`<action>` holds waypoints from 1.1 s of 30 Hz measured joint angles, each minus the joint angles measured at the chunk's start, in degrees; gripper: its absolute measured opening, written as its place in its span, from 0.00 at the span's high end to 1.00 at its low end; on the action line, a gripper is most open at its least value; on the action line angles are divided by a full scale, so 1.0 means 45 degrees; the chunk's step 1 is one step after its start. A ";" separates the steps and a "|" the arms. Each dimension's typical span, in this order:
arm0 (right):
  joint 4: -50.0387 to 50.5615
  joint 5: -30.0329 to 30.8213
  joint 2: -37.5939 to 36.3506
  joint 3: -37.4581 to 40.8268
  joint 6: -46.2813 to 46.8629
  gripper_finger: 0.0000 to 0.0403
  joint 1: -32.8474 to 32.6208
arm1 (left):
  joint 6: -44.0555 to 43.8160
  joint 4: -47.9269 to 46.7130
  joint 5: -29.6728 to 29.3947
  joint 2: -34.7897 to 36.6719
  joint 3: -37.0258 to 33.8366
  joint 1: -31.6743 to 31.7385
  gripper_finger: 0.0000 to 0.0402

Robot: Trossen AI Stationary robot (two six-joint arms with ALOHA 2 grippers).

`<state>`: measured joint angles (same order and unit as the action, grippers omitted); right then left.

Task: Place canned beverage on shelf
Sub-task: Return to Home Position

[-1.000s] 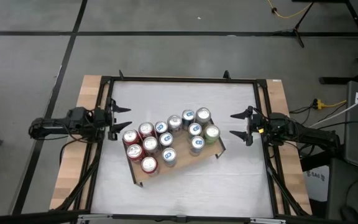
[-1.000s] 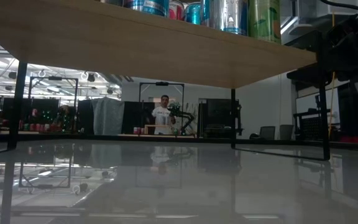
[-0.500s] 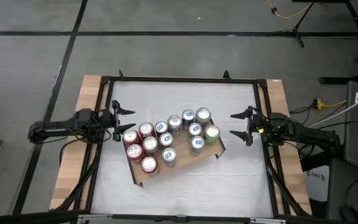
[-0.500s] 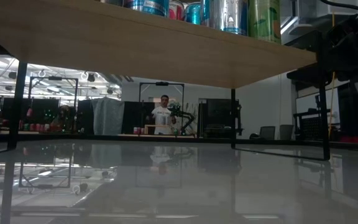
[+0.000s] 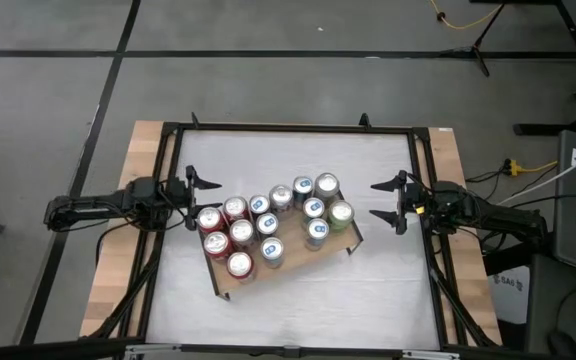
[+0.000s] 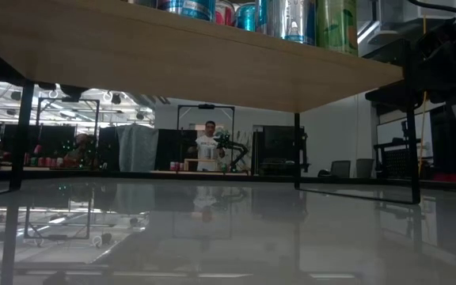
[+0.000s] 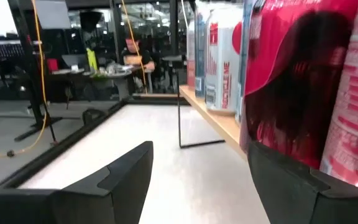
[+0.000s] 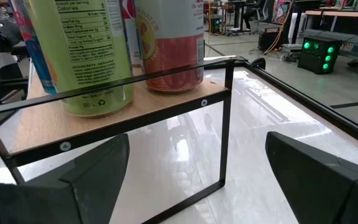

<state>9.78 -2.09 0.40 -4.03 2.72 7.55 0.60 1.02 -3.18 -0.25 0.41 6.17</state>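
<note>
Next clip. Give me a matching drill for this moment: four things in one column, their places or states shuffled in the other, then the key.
1. left pincer
2. right pincer
3. green can
4. person

A. in the room beyond the table
B. open, at the table's right side
C. open, beside the red cans
D. on the shelf corner nearest the right arm

Pairs: 1-C, 2-B, 3-D, 4-A
</note>
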 joint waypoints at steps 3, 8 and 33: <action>-0.0005 -0.0005 0.0000 0.0000 0.0004 0.09 0.0001 | 0.0304 -0.0020 0.0084 -0.0107 0.0004 0.0000 0.37; -0.0010 0.0000 0.0000 0.0000 0.0003 0.09 -0.0001 | 0.1023 -0.0016 0.0030 -0.0088 0.0004 0.0034 0.37; -0.0015 -0.0005 0.0000 0.0000 0.0000 0.09 0.0001 | 0.1243 -0.0016 -0.0069 -0.0093 0.0009 0.0034 0.37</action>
<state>9.72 -2.11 0.40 -4.03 2.72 7.55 6.20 0.95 -3.49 -0.67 0.45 6.33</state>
